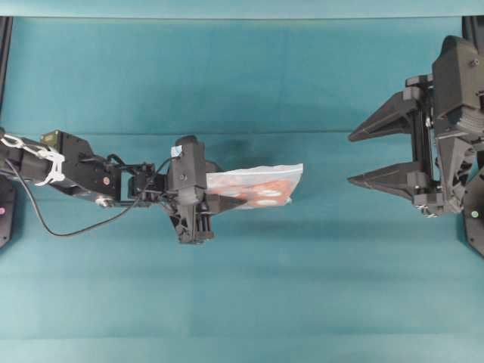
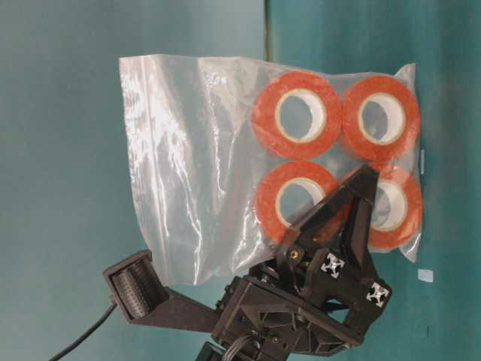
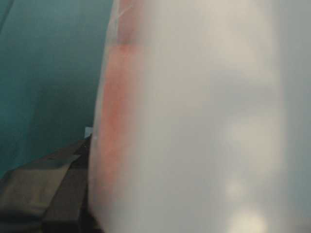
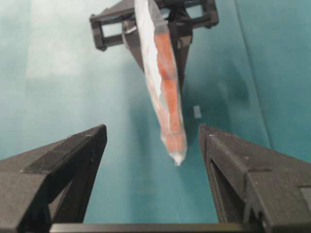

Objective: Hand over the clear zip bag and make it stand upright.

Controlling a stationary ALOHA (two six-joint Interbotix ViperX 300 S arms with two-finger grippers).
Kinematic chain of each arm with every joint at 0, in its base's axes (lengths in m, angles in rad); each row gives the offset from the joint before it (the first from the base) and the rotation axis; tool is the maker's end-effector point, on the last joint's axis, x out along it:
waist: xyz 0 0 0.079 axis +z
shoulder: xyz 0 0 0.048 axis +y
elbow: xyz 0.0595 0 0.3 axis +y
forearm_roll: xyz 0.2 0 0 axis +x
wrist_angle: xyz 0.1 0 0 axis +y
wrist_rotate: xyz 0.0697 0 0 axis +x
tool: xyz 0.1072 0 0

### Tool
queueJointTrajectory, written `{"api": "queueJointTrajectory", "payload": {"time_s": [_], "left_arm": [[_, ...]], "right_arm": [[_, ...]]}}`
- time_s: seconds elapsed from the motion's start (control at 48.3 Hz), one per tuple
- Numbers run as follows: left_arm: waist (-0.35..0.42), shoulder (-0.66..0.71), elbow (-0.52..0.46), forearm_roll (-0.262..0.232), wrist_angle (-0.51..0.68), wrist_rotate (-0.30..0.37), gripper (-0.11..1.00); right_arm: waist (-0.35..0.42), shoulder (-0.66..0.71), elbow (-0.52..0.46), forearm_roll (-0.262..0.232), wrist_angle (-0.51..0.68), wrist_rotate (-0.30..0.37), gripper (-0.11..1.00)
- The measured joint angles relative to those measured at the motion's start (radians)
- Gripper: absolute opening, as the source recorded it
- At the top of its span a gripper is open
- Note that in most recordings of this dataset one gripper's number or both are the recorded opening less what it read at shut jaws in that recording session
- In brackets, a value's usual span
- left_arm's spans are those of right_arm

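Between the left claw [image 1: 227, 198] fingers, the clear zip bag [image 1: 257, 186] is clamped, held above the teal bench [image 1: 242, 287] and extending toward the right claw [image 1: 378, 147]. Right claw fingers stand wide apart, well clear of the bag's free edge.

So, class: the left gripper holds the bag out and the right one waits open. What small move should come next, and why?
Probably the right gripper should advance toward the clear zip bag. Its jaws stand wide and apart from the bag, whose free edge points at them, while the left gripper holds the other end in the air.
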Motion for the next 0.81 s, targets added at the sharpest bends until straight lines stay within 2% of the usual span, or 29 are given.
{"api": "queueJointTrajectory", "payload": {"time_s": [0.808], "left_arm": [[0.0, 0.0, 0.002, 0.0, 0.0, -0.002, 0.25]], "right_arm": [[0.0, 0.0, 0.009, 0.0, 0.0, 0.0, 0.83]]}}
